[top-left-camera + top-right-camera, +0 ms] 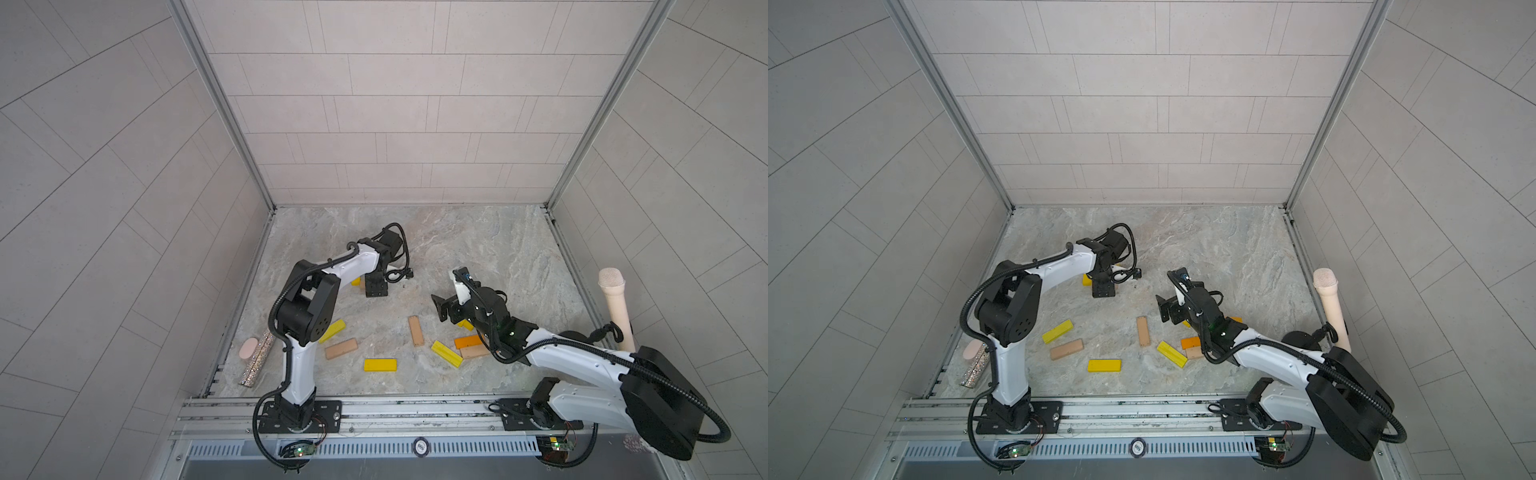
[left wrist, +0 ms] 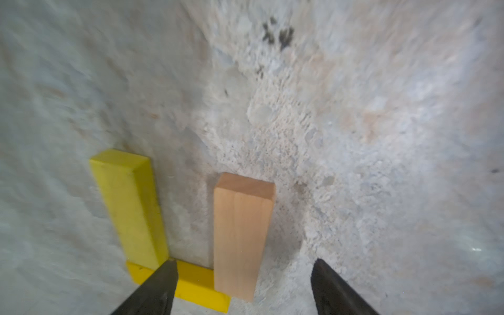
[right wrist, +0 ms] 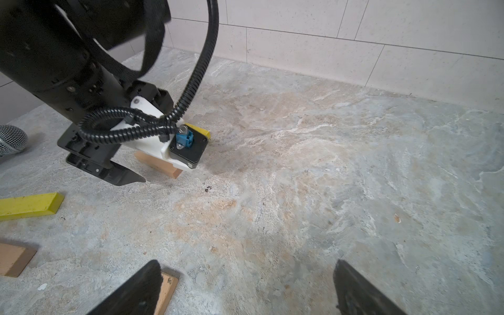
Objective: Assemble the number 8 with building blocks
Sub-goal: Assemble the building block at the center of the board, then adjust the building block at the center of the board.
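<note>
Six flat yellow wooden bars, four plain tan wooden bars, two orange wooden bars, one beige microphone, one glittery silver microphone, two white-and-black robot arms.

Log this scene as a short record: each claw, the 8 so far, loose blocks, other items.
left claw: open, jaws either side of the tan block, not gripping it
right claw: open, empty
figure so far: three bars; tan block and yellow block parallel, second yellow block crosswise at the ends nearest the claw
loose blocks: yellow, tan and orange bars scattered flat, such as the orange blocks
other items: beige microphone leaning at the wall; glittery microphone lying flat
</note>
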Robot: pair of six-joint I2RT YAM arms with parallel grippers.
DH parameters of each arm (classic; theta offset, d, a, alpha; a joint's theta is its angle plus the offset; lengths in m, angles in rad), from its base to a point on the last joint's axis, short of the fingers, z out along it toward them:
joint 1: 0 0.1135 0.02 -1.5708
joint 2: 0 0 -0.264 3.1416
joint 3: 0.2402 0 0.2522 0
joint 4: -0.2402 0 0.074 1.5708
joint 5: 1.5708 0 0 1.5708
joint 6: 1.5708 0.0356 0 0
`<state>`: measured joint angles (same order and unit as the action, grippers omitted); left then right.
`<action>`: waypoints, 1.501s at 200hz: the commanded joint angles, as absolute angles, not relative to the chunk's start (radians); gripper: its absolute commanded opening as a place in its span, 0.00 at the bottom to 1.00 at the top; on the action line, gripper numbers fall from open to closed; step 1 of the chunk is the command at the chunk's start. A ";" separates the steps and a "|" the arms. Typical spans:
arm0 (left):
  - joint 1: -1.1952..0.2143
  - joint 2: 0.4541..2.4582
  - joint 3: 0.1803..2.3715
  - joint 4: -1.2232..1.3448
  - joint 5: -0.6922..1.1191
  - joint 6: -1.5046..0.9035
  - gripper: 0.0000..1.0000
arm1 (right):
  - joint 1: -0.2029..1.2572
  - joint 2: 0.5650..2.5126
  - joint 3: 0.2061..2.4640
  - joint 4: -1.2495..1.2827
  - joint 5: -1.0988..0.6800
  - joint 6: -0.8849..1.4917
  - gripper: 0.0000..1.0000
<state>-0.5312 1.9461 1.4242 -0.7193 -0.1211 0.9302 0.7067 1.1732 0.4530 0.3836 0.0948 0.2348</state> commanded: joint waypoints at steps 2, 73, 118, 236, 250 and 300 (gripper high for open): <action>-0.555 1.825 1.390 -0.649 -0.124 0.849 1.00 | 0.709 1.185 0.494 0.363 0.099 0.212 1.00; -0.541 1.539 1.199 -0.355 -0.201 0.307 1.00 | 0.711 1.270 0.680 0.148 0.082 0.345 0.99; -0.403 1.594 1.246 -0.379 -0.151 -0.224 1.00 | 0.746 1.428 0.821 0.066 0.067 0.512 0.99; -0.160 1.913 1.318 -0.395 0.324 -0.590 1.00 | 0.780 1.825 1.123 0.075 -0.124 0.777 0.97; -0.160 1.929 1.324 -0.411 0.306 -0.591 1.00 | 0.780 1.850 1.144 0.068 -0.136 0.785 0.97; -0.159 1.962 1.335 -0.408 0.302 -0.576 1.00 | 0.780 1.877 1.134 0.093 -0.143 0.800 0.97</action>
<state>-0.1585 1.9453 1.3010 -0.4007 0.2996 -0.5652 0.7742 1.8629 1.1332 0.0643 -0.1364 0.7616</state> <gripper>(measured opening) 0.999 0.971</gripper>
